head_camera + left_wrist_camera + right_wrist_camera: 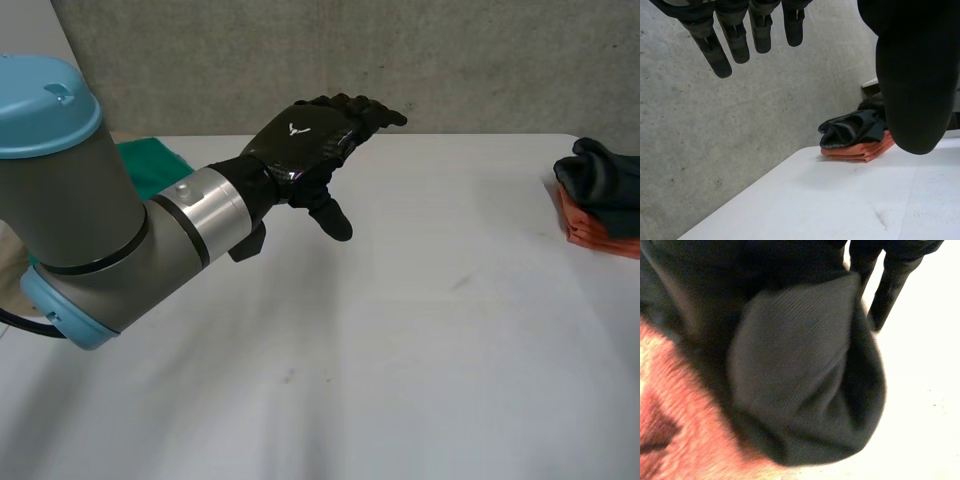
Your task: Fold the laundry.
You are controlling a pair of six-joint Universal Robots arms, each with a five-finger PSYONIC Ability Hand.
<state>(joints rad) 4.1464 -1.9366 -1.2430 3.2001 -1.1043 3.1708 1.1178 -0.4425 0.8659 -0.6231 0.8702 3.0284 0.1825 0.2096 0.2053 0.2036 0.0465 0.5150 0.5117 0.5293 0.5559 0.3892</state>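
Note:
My left hand [300, 140] hovers open above the middle of the white table [400, 350], fingers straight and thumb hanging down, holding nothing. In the left wrist view its fingers [735, 40] and thumb [915, 75] are spread wide apart. At the table's right edge a folded dark cloth [600, 180] lies on a folded orange cloth [590, 232]; the same dark cloth [855, 127] and orange cloth [860, 151] lie far beyond the fingertips. My right hand [887, 290] is close over the dark cloth [795, 365], its fingers straight beside the fold, with the orange cloth [680, 430] underneath.
A green cloth [150, 165] lies at the table's far left, partly behind my left arm. A grey concrete wall [450, 60] runs along the table's far edge.

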